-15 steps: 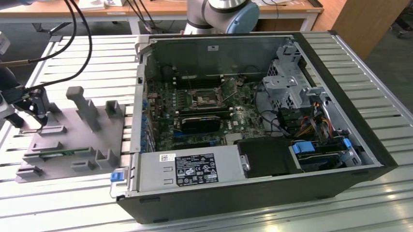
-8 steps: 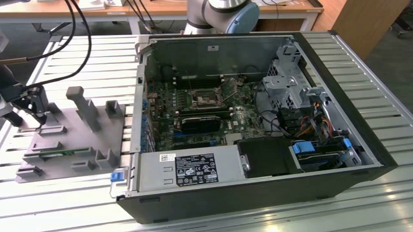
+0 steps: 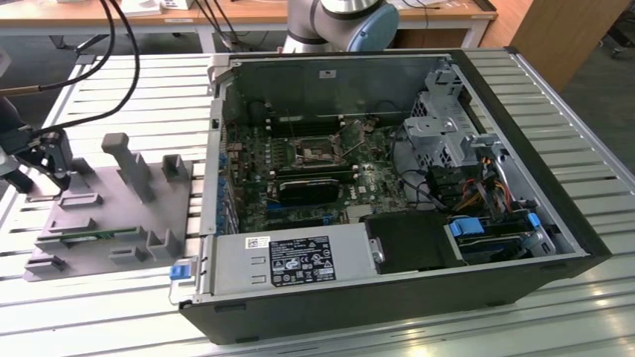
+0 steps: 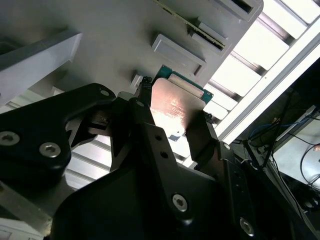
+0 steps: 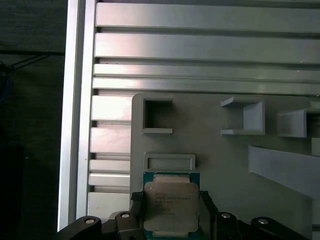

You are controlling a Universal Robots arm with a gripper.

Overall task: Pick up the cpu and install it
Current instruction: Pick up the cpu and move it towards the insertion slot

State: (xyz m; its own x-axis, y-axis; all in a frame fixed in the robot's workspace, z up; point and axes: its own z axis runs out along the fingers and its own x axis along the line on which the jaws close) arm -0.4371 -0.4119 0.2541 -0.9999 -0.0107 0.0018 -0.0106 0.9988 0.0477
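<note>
In both wrist views the cpu (image 5: 170, 197) (image 4: 176, 100), a flat square chip with a shiny silver top and a thin green rim, sits between my two black fingers, which press on its opposite edges. My gripper (image 5: 171, 209) (image 4: 172, 109) is shut on it, just over the grey plastic fixture (image 5: 225, 160) (image 4: 115, 35). In the exterior view my gripper (image 3: 56, 177) hangs over the far left corner of that fixture (image 3: 109, 216), well away from the open computer case (image 3: 397, 186). The motherboard's socket (image 3: 315, 152) lies inside the case, left of centre.
The fixture carries upright grey blocks (image 3: 129, 167) and open pockets (image 5: 157, 116). Black cables (image 3: 109, 59) arc above my arm. The case holds a power supply (image 3: 288, 260), a drive cage (image 3: 442, 119) and wire bundles. Slatted aluminium table (image 3: 566, 97) runs around everything.
</note>
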